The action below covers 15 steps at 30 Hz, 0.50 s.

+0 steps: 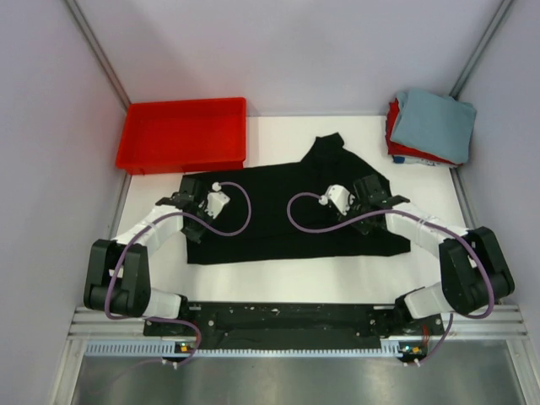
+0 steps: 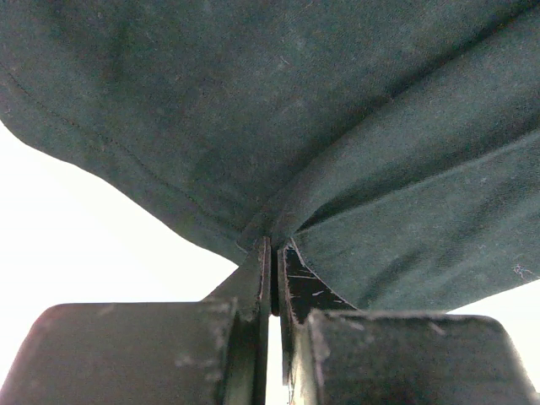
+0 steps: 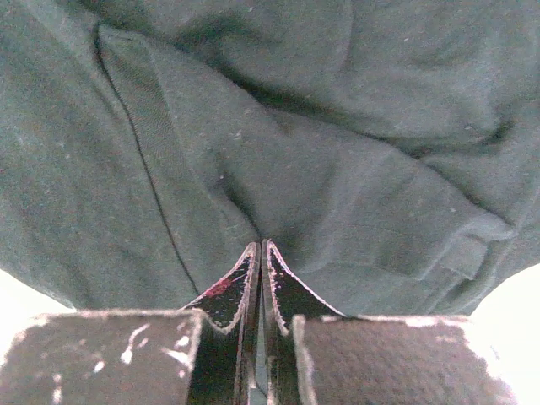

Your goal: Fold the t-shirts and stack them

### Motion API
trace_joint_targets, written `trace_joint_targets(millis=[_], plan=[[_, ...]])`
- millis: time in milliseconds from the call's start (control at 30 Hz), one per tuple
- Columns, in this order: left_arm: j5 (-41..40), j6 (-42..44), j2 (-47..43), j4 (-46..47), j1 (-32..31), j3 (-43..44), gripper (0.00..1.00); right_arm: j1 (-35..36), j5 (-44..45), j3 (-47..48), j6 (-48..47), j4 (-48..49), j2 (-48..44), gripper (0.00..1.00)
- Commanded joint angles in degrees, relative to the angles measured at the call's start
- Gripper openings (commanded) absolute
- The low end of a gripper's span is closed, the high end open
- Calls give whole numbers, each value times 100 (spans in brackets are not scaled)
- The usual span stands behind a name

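A large black t-shirt (image 1: 291,202) lies spread on the white table, one sleeve pointing to the back. My left gripper (image 1: 187,187) is shut on the shirt's left edge; in the left wrist view the cloth (image 2: 337,152) is pinched between the fingertips (image 2: 272,245). My right gripper (image 1: 374,189) is shut on the shirt's right part; in the right wrist view the cloth (image 3: 295,152) bunches at the tips (image 3: 260,245). A folded grey-blue shirt (image 1: 434,125) lies on a folded red shirt (image 1: 396,145) at the back right.
A red plastic tray (image 1: 184,135) stands at the back left. Grey walls close in both sides. Bare white table (image 1: 287,274) runs along the front of the shirt.
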Motion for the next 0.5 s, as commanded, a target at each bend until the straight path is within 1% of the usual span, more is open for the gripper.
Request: trace_joint_targets(millis=[0,167,200,233,333,367,400,467], plan=[[39,-25,-13,1,20,123,0,48,57,467,-94,263,-94,0],[39,-69,-171,-131,73,141,0,57,41,1055,-313,545,203,0],[-144,-87,-154,-131,90,141,0,57,23,1178,-349,580,326,0],[-172,-122,-137,-131,108,141,0,65,-4,1284,-410,545,415,0],[-172,-175,-40,-183,134,158,0,171,-83,1610,-490,-77,609,0],[-172,-192,-40,-184,134,150,0,197,-100,1584,-498,-201,565,2],[-172,-184,-31,-184,134,158,0,206,-153,1471,-499,-272,487,12],[-190,-192,-75,-149,134,132,0,215,-223,1164,-560,-334,241,28]])
